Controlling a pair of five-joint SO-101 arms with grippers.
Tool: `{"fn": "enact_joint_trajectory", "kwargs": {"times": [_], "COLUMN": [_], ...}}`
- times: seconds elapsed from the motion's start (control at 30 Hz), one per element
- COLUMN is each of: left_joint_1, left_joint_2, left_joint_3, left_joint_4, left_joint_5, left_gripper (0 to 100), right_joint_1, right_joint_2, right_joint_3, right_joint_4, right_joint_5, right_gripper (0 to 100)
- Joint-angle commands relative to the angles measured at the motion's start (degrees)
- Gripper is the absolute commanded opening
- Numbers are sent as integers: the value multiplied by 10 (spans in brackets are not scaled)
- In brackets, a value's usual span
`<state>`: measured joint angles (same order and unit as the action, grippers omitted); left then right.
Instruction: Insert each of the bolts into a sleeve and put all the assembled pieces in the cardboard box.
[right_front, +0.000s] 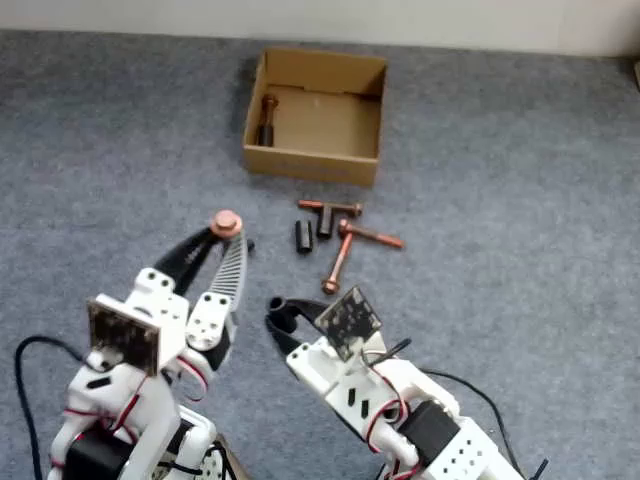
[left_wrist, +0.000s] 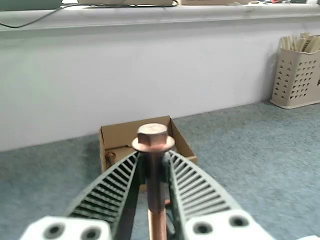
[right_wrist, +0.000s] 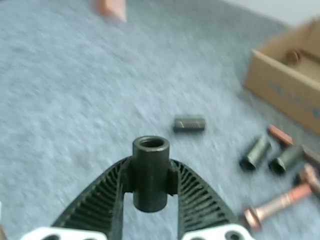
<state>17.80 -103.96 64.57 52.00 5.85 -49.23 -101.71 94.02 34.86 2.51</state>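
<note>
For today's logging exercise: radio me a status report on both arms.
Left gripper shut on bolt. Right gripper shut on sleeve. One assembled piece in cardboard box. Loose parts lie before it.

You are holding a copper bolt (right_front: 226, 222) head-up in your left claw (right_front: 228, 238), over the grey tabletop (right_front: 520, 200). Your right claw (right_front: 283, 313) is sitting just beside it, showing dark at its tip. Loose bolts (right_front: 338, 262) and dark sleeves (right_front: 303, 237) are lying in front of the cardboard box (right_front: 310, 165), and one assembled piece (right_front: 268, 118) is resting inside it.
</note>
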Motion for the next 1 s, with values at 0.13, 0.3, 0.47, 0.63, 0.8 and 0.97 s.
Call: {"fn": "enact_joint_trajectory", "kwargs": {"times": [0.13,0.3,0.47,0.63,0.8,0.97], "left_joint_1": [44,95,109,107,107,107], "left_joint_2": [-5,-5,-5,-5,-5,-5], "left_joint_3": [29,29,28,27,25,24], "left_joint_4": [-56,-55,-55,-55,-55,-55], "left_joint_5": [52,52,52,51,51,51], "left_gripper": [6,6,6,6,6,6], "right_joint_1": [-19,-19,-15,-15,-15,-2], "right_joint_2": [-32,-32,-32,-32,-32,-32], "right_joint_3": [-4,-6,-5,-22,-38,-40], "right_joint_4": [-18,-27,-68,-87,-87,-90], "right_joint_5": [11,11,11,11,11,11], "right_gripper": [5,5,5,5,5,5]}}
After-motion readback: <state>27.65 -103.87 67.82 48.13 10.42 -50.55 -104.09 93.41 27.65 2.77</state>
